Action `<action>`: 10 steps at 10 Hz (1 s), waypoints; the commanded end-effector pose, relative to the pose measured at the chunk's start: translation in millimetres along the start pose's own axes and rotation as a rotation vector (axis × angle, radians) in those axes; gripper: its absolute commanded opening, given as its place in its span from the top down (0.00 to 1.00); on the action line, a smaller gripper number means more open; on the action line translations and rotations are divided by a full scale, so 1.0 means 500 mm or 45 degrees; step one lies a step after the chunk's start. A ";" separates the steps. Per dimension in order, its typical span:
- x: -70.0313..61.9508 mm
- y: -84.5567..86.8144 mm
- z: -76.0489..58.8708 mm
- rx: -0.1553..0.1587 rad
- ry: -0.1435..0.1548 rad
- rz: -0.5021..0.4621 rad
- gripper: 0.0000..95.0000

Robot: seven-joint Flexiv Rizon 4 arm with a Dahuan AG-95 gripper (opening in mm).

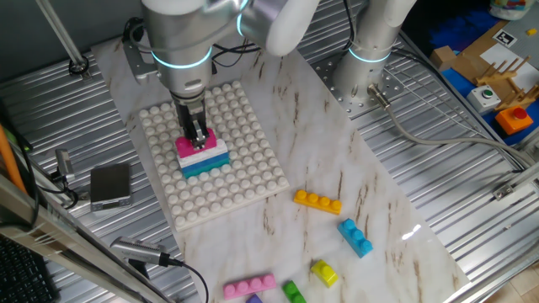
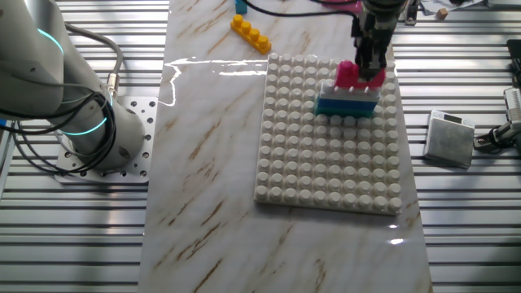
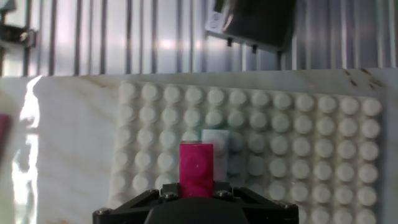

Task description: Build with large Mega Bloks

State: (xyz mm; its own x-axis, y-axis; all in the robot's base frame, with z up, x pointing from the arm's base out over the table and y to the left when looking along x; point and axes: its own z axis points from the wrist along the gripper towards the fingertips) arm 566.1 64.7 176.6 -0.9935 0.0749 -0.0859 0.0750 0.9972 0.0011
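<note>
The gripper (image 1: 199, 137) is clamping a pink brick (image 1: 195, 144) atop a white and teal stack (image 1: 205, 160) on the white studded baseplate (image 1: 244, 168). The baseplate is lying on a marble-patterned sheet (image 1: 370, 202) over ribbed metal, where orange (image 1: 317, 202), blue (image 1: 355, 237) and yellow (image 1: 324, 273) bricks are sitting loose.

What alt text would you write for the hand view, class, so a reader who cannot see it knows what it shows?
A gripper holds a pink brick at the bottom centre, above a white studded baseplate on a marbled table. A white brick shows just behind the pink one, and a dark box lies beyond the board on ribbed metal.
</note>
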 end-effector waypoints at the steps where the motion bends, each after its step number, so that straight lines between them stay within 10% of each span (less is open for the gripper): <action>1: 0.002 -0.006 -0.002 -0.011 -0.013 0.007 1.00; 10: 0.016 0.003 0.007 -0.046 0.003 -0.035 1.00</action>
State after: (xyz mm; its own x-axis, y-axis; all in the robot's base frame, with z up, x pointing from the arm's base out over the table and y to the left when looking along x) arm 556.3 66.4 171.1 -0.9955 0.0470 -0.0825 0.0443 0.9984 0.0341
